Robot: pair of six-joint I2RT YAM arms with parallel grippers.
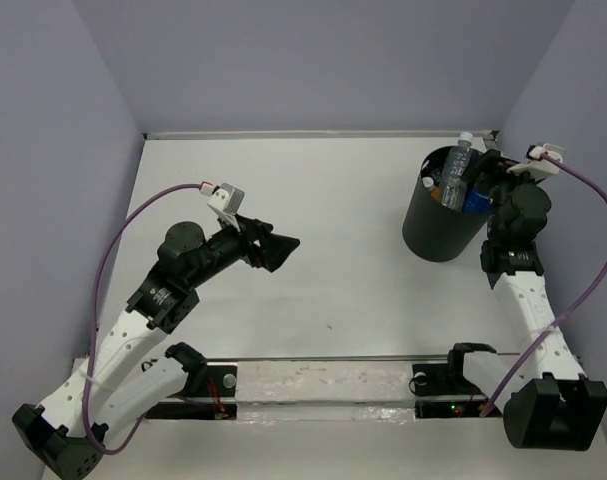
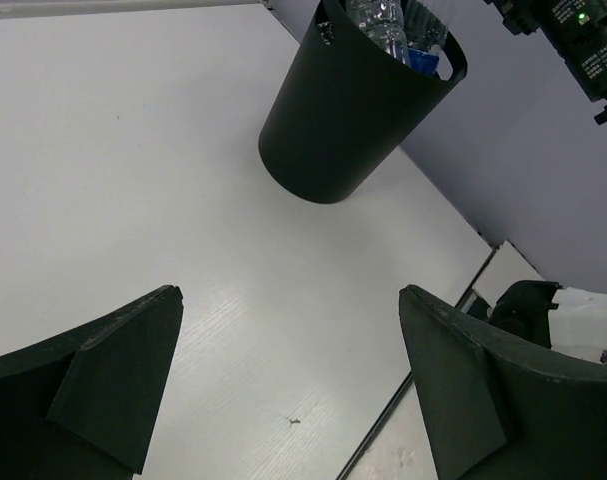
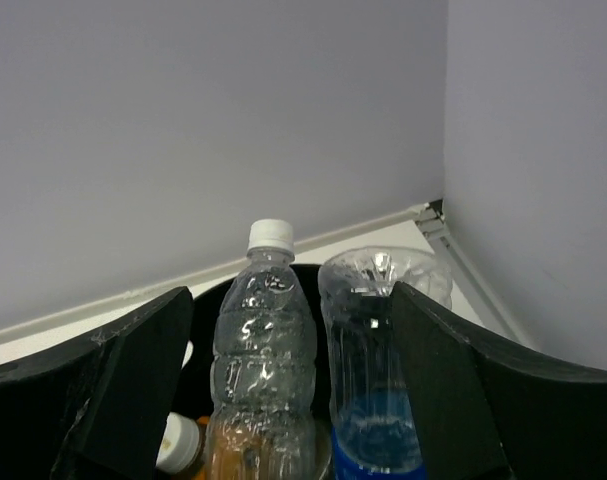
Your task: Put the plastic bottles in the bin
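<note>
Plastic bottles (image 1: pixel 457 178) stand packed in the black bin (image 1: pixel 435 228) at the far right corner of the tabletop (image 1: pixel 313 190), their tops rising above its rim; none shows on the bare surface. The right end effector (image 3: pixel 291 300) hovers at the bin's rim with its fingers spread wide, a white-capped bottle (image 3: pixel 263 340) and a blue-labelled bottle (image 3: pixel 375 420) framed between them but gripped by neither. The left end effector (image 2: pixel 288 300) hangs wide open over the middle of the tabletop, well apart from the bin, holding nothing. Thin-walled and apparently mostly empty, such bottles are likely light, slick and easily dented. A gentle squeeze across the ribbed body just below the shoulder looks the surest hold, since a hard pinch could buckle the wall or squirt the bottle free.
</note>
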